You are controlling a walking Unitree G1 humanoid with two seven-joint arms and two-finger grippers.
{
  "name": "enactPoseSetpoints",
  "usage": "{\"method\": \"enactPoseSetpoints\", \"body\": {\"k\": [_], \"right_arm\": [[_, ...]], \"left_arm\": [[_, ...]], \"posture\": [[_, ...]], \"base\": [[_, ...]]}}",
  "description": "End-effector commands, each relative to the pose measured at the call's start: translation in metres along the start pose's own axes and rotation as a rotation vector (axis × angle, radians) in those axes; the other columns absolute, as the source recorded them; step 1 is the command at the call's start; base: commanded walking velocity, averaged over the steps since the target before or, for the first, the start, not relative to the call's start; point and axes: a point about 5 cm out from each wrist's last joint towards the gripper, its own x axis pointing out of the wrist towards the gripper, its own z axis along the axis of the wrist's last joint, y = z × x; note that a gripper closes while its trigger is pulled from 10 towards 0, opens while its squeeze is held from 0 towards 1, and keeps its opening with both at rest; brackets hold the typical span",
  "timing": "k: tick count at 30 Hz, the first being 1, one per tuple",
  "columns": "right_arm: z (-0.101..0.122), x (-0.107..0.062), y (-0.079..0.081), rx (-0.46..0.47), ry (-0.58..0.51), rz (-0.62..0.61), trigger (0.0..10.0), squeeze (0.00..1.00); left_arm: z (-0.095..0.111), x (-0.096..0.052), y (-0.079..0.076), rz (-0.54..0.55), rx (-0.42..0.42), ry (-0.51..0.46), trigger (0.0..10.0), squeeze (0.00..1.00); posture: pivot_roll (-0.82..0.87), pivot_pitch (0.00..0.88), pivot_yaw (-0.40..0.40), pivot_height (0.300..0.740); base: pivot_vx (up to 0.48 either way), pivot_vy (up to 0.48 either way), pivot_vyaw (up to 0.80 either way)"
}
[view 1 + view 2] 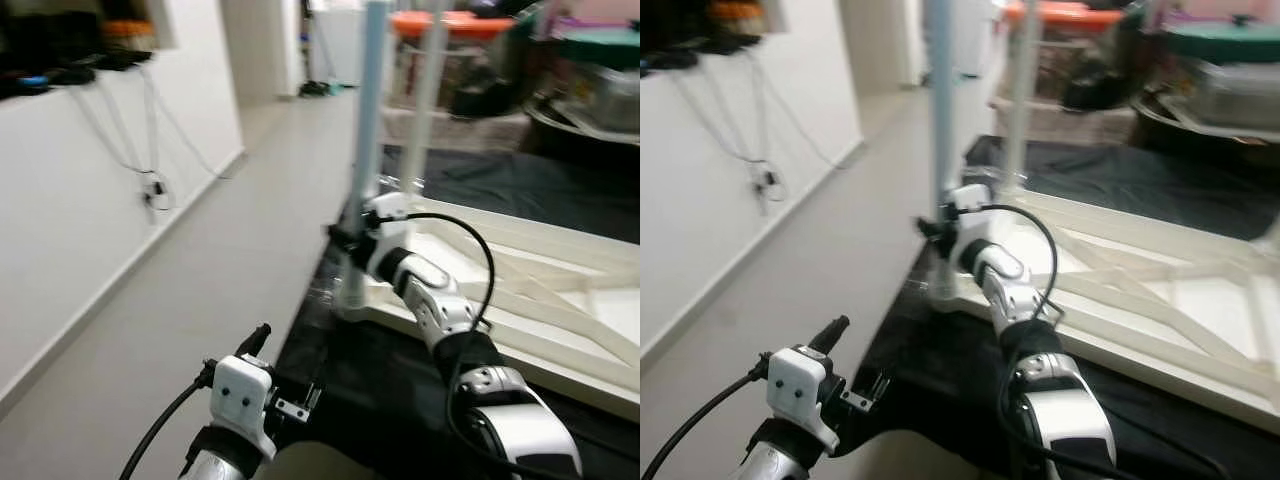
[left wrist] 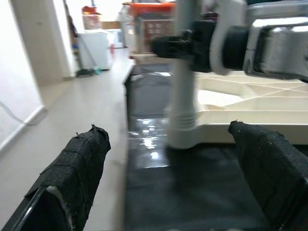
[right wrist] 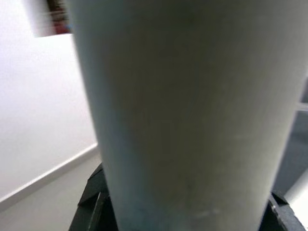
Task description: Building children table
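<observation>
1. Because the white tabletop [image 1: 560, 290] lies upside down on a black cloth [image 1: 400, 400], its ribbed underside faces up and the corner sockets can take legs.
2. At the near corner a pale blue-grey leg [image 1: 368, 150] stands upright in its socket, and the right gripper [image 1: 350, 240] is clamped around it low down, probably to steady or twist it home.
3. A second leg [image 1: 428, 90] rises just behind, at the next corner.
4. Seen from the right wrist, the tube sits hard against the camera, which fits a firm grasp.
5. Lower and nearer the robot, the left gripper [image 2: 168, 178] hangs with fingers spread, holding nothing, aimed toward the leg's base, seemingly ready to help.
</observation>
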Motion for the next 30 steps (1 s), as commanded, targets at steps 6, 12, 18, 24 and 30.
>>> {"method": "enactPoseSetpoints", "body": {"k": [6,12,18,24,30], "right_arm": [[-0.023,-0.044,-0.033,0.126,0.029,-0.575,0.0,0.0],[-0.032,-0.047,-0.009,0.163,0.047,-0.533,2.5,0.0],[-0.028,-0.035,0.008,0.148,-0.015,-0.394,10.0,1.0],[-0.015,-0.025,0.017,0.221,-0.089,-0.178,10.0,0.0],[0.0,-0.019,0.012,0.344,-0.08,0.287,10.0,0.0]], "left_arm": [[-0.005,0.0,0.001,0.002,0.003,0.026,10.0,0.0],[-0.006,0.001,0.0,0.002,0.0,0.025,10.0,0.0],[-0.006,0.001,0.001,0.007,-0.001,0.026,10.0,0.0],[-0.006,0.0,0.004,0.009,0.0,0.031,10.0,0.0],[-0.006,0.0,0.005,0.017,0.003,0.03,10.0,0.0]], "posture": [[0.07,0.0,0.006,0.74],[0.07,0.0,0.001,0.74],[0.07,0.0,0.002,0.74],[0.11,0.0,0.015,0.74],[0.11,0.0,0.012,0.74]], "base": [[0.0,0.0,0.0],[0.0,0.0,0.0],[0.0,0.0,0.0],[0.0,0.0,0.0],[0.0,0.0,0.0]]}}
